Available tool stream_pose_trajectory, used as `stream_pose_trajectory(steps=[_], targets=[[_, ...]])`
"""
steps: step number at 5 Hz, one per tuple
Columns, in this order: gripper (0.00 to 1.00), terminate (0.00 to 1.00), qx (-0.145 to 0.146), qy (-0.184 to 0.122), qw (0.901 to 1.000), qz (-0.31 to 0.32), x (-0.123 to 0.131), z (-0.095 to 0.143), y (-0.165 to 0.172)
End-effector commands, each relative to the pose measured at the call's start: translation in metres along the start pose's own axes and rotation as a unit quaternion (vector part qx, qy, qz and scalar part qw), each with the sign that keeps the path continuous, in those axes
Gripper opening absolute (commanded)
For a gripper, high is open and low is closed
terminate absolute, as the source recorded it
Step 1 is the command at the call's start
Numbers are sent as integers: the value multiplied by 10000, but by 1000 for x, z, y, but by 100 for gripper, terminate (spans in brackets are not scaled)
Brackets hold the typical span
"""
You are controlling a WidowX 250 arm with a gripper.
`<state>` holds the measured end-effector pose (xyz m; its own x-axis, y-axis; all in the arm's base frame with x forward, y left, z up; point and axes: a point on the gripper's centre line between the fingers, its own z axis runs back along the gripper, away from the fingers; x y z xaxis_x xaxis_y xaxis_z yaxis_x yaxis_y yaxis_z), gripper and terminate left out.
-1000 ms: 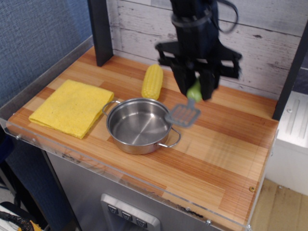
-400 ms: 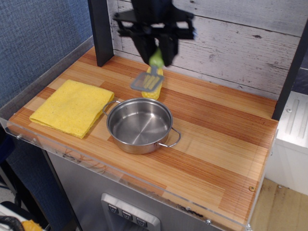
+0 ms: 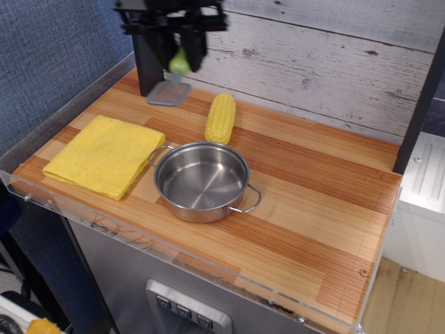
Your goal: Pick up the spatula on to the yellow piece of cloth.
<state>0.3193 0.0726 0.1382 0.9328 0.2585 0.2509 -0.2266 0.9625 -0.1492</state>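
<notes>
Spatula (image 3: 171, 85) handle mostly hidden inside end effector (image 3: 179, 64).

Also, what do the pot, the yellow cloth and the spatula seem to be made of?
The pot looks like polished steel: silvery, with mirror-like reflections inside. The yellow cloth seems a soft, matte fabric, folded in visible layers. The spatula, held in the gripper, is probably plastic: a smooth light-green handle and a dull grey slotted blade.
</notes>
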Motion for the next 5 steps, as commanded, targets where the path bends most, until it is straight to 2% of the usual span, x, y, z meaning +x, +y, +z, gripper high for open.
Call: stream_pose_trajectory(steps=[1,3,5], targets=[[0,0,183,-192,9986,465,22,-1,46],[0,0,316,-95,9962,809,35,-37,79],[0,0,461,34,9945,940,34,-84,88]])
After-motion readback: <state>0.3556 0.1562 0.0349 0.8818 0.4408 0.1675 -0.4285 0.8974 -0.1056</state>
